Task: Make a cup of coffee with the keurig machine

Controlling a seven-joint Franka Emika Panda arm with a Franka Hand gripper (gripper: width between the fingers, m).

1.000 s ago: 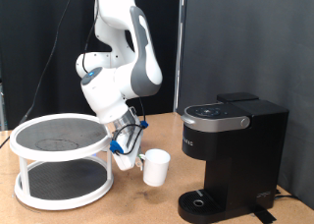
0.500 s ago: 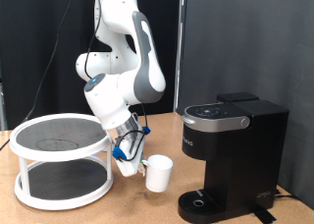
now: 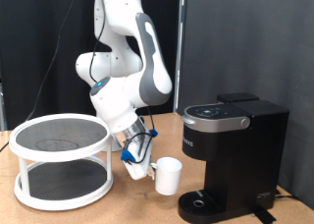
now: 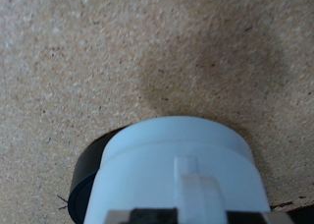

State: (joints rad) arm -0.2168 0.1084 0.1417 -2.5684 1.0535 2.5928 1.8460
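shelving first, at the exterior view's left: a white two-tier round rack [image 3: 61, 163] with dark mesh shelves stands on the wooden table [image 3: 128, 206], nothing on it that i can make out. just to its right the white arm leans down, and the gripper [image 3: 143, 168] sits low over the table with blue parts around the fingers. it has the cup [image 3: 168, 176] by the side, apparently at the handle, held out sideways towards the exterior view's right. i'd say it is carried that way so the mug's body goes ahead of the hand and the fingers stay clear of the machine. the cup looks upright and a little above the table, though i can't say for sure it is off the surface.

right of that is the keurig machine [image 3: 235, 150], lid down, its round drip tray [image 3: 201, 201] low at the front. the cup is just beside the machine's left face, not yet over the tray.

the wrist view gives what the room view doesn't: the cup [image 4: 177, 175] fills the lower part of the picture, with a raised strip down its side that i take for the handle, running towards the fingers, and the tray's dark edge [image 4: 86, 175] peeks out behind it over speckled tabletop. the fingertips themselves barely show there.
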